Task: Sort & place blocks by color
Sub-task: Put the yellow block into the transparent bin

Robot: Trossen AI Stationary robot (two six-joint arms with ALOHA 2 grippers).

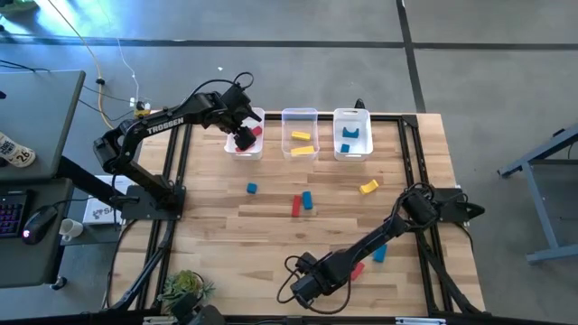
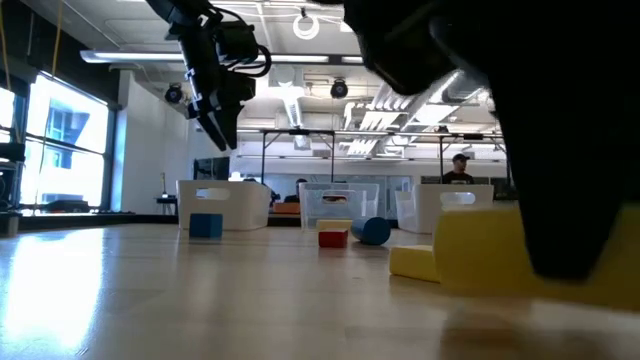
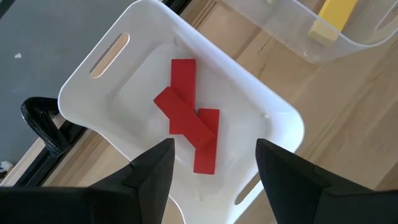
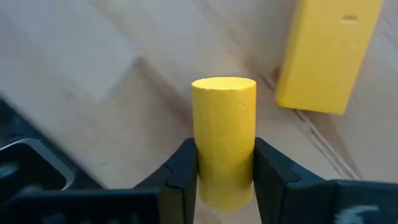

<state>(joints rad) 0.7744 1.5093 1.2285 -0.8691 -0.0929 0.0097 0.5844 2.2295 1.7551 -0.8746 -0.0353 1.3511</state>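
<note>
My left gripper (image 3: 214, 152) hangs open above the left white bin (image 1: 256, 151), which holds three red blocks (image 3: 186, 115). The middle bin (image 1: 300, 113) holds yellow blocks and the right bin (image 1: 352, 113) blue ones. Near the table's front edge my right gripper (image 1: 302, 287) is shut on a yellow cylinder block (image 4: 224, 124). A yellow bar block (image 4: 329, 53) lies close beside it. Loose on the table are blue blocks (image 1: 252, 188) (image 1: 307, 199) (image 1: 379, 255), red blocks (image 1: 295, 206) (image 1: 357, 269) and a yellow one (image 1: 368, 187). My right gripper pinches the yellow cylinder's round sides (image 4: 224, 177) between its two fingers (image 4: 186, 168), near one end. The fingers come from above, pointing down, and lie across the cylinder. The cylinder lies level, its far end (image 4: 224, 84) free; whether it rests on the table I cannot tell.
The three bins stand in a row at the table's far edge. The black frame rails run along the table's left and right sides. In the low view the right arm fills the picture's right side, with the yellow blocks (image 2: 480, 245) under it.
</note>
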